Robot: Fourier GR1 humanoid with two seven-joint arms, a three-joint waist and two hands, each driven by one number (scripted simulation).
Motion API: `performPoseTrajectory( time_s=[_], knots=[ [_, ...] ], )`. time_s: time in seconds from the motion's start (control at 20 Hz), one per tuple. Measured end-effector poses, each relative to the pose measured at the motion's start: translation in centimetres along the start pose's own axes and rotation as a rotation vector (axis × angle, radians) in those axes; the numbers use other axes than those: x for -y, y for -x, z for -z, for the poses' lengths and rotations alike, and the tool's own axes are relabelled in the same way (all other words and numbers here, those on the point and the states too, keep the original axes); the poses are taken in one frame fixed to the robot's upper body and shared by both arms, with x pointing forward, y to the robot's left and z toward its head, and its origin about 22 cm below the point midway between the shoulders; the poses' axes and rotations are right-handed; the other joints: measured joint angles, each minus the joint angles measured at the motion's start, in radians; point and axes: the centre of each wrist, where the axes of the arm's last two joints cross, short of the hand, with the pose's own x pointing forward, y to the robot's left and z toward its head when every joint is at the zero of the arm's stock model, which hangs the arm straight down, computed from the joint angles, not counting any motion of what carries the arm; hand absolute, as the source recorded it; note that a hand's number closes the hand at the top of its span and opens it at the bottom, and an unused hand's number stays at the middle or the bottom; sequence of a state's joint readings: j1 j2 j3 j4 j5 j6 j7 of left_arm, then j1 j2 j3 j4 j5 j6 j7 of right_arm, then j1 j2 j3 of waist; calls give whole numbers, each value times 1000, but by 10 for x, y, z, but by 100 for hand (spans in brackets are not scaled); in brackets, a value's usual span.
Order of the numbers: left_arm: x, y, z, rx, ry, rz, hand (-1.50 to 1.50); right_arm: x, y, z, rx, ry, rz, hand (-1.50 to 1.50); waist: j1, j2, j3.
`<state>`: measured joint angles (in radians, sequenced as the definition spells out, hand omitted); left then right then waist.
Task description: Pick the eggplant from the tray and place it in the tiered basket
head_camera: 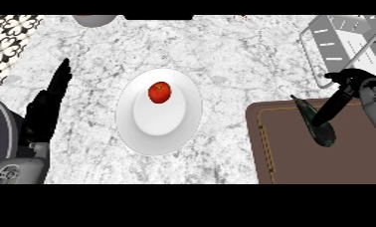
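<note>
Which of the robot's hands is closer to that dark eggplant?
The right hand: it is right at the eggplant over the tray. The left hand rests far across the counter.

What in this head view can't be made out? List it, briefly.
- Right hand: whether its fingers close on the eggplant is unclear; dark hand and dark eggplant overlap.
- Tiered basket: cut off by the right edge.
- Tray: cut off at the right and lower edges.
- Grey object at the top: mostly cut off, unidentifiable.
</note>
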<state>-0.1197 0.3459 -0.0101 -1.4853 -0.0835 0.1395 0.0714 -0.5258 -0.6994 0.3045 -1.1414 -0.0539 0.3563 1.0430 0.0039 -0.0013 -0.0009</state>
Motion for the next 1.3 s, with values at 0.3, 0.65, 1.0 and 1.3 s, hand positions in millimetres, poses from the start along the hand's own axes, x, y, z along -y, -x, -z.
performPoseTrajectory(
  time_s=[0.3,0.65,1.0,1.3],
  knots=[
    [-1,-2,3,-1,-5,-1,0,-10,8,9,-27,-21,3,-150,-2,0,0],
    [3,-1,8,-2,3,2,0,-19,10,22,-57,-39,8,-150,0,2,1],
    [7,4,10,-1,-3,7,0,-34,9,38,-68,-69,9,-150,0,2,1],
    [8,6,4,-4,2,1,0,-42,7,44,-72,-98,24,-150,0,-2,-4]
  ],
)
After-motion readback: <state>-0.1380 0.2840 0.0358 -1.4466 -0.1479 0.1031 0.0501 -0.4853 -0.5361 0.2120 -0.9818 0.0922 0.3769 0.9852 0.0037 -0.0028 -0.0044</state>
